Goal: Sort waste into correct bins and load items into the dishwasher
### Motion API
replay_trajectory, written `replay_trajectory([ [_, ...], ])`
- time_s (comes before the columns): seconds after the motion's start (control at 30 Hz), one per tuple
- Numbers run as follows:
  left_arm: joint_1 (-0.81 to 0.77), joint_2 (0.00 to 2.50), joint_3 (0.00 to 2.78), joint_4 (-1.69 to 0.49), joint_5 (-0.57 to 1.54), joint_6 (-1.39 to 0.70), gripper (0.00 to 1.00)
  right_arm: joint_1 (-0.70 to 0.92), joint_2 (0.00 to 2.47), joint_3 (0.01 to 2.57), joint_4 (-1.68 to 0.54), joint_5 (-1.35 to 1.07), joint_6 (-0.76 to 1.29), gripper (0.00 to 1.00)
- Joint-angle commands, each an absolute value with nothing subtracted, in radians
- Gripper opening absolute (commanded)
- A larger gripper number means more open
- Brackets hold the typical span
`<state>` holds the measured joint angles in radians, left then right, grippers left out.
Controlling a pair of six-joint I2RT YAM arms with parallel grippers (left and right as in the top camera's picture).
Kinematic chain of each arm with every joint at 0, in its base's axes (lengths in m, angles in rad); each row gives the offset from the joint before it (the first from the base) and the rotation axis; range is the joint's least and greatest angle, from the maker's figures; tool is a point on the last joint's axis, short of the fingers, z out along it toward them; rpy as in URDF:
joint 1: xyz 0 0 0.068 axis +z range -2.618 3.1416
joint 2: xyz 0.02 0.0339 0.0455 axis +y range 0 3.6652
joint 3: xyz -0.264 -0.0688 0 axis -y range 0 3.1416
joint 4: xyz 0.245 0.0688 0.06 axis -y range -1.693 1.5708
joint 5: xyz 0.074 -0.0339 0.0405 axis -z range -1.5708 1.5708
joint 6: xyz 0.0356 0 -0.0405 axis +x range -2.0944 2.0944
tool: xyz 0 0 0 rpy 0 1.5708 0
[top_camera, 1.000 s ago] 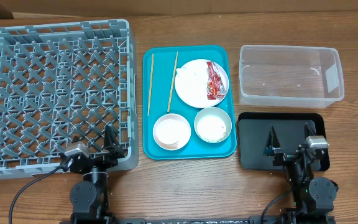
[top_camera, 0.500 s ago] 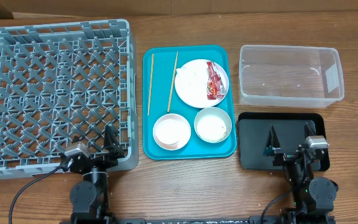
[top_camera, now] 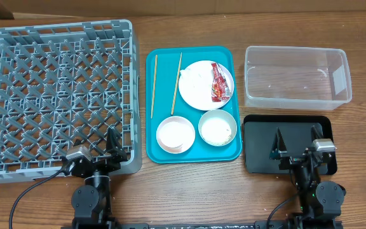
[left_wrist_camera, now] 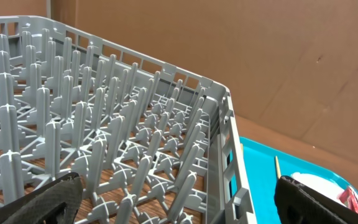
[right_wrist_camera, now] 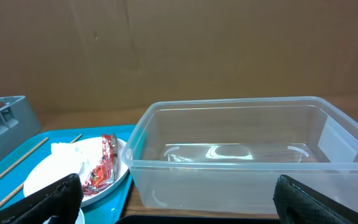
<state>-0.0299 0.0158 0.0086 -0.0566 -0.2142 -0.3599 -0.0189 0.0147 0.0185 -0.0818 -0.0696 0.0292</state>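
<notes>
Wrapper (top_camera: 218,83), red and printed, lies on the right side of the plate (top_camera: 199,92), and the tissue (top_camera: 191,77) sits crumpled beside it on the plate's left side; the right wrist view shows both resting on that plate. The plate stands at the far right of the teal tray (top_camera: 192,55), which lies between the rack (top_camera: 56,95) on the left and the two bins on the right. Two chopsticks (top_camera: 154,86) lie apart on the tray's left part, one along its left edge, the other tilted and nearer the plate. At the tray's near edge two bowls stand just beside each other, the left bowl (top_camera: 175,135) and the right bowl (top_camera: 217,128); each shows white inside, and what that is cannot be told. The tub (top_camera: 297,76) stands upright at the far right of the table, and the black tray (top_camera: 259,137) lies just in front of it, close but apart. The left gripper (top_camera: 100,149) hangs over the rack's near right corner with its fingers spread wide and nothing between them. The right gripper (top_camera: 296,141) hangs over the near part of the black tray, its fingers likewise spread and empty
</notes>
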Motion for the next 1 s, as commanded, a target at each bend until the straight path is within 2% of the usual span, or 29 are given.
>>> replay_trajectory([
  [0.0, -0.021, 0.012, 0.005, -0.055, -0.228, -0.337, 1.00, -0.021, 0.003, 0.008, -0.076, -0.057, 0.029, 1.00],
  [0.67, -0.021, 0.012, 0.005, -0.052, -0.216, -0.337, 1.00, -0.021, 0.003, 0.008, -0.059, -0.055, 0.030, 1.00],
  [0.87, -0.021, 0.012, 0.013, 0.014, 0.070, -0.345, 1.00, -0.021, 0.003, 0.032, -0.035, -0.245, 0.154, 1.00],
  [0.97, -0.021, 0.015, 0.073, 0.014, 0.109, -0.382, 1.00, -0.021, 0.013, 0.103, -0.089, -0.249, 0.220, 1.00],
])
